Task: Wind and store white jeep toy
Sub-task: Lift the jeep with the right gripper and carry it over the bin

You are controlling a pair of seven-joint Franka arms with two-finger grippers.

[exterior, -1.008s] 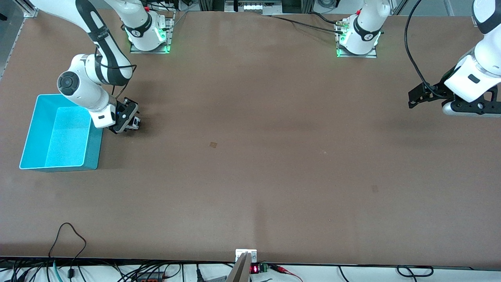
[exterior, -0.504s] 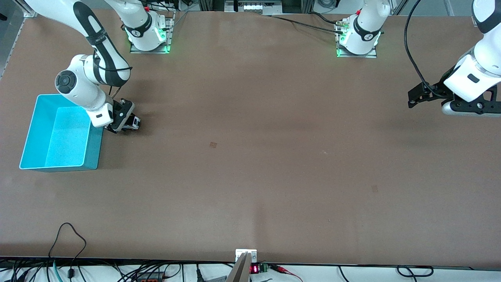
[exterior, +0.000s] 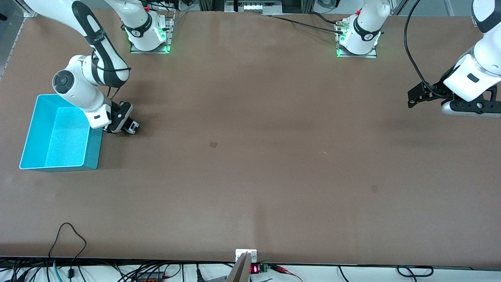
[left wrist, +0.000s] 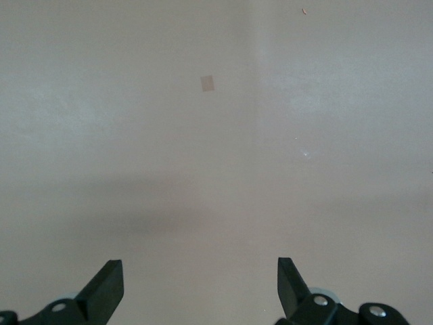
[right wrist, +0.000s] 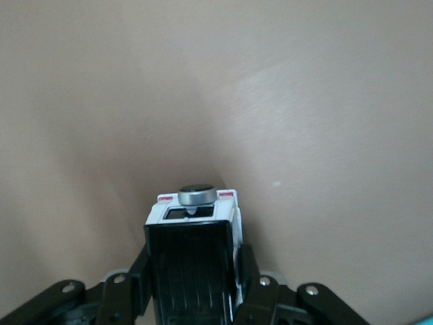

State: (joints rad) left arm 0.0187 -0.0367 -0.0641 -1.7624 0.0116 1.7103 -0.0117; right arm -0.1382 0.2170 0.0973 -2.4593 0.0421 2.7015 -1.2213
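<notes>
At the upper left of the front view, the right claw (exterior: 131,127) is clamped on the small boxy white jeep toy with a black roof (exterior: 134,126), low on the brown counter (exterior: 250,156) just beside the open cyan plastic bin (exterior: 58,135), toward the right arm's end of the counter. The right wrist view shows the toy (right wrist: 193,261) at the bottom centre of the frame, its black roof pinched between the two black fingers (right wrist: 254,274), a round grey spare wheel on its end and its wheels seemingly on the counter. The bin stands empty, its long wall toward the toy. At the upper right edge of the front view, the left claw (exterior: 465,109) waits above bare counter, well apart from the toy; in the left wrist view its fingers (left wrist: 105,291) are spread wide with nothing between them.
</notes>
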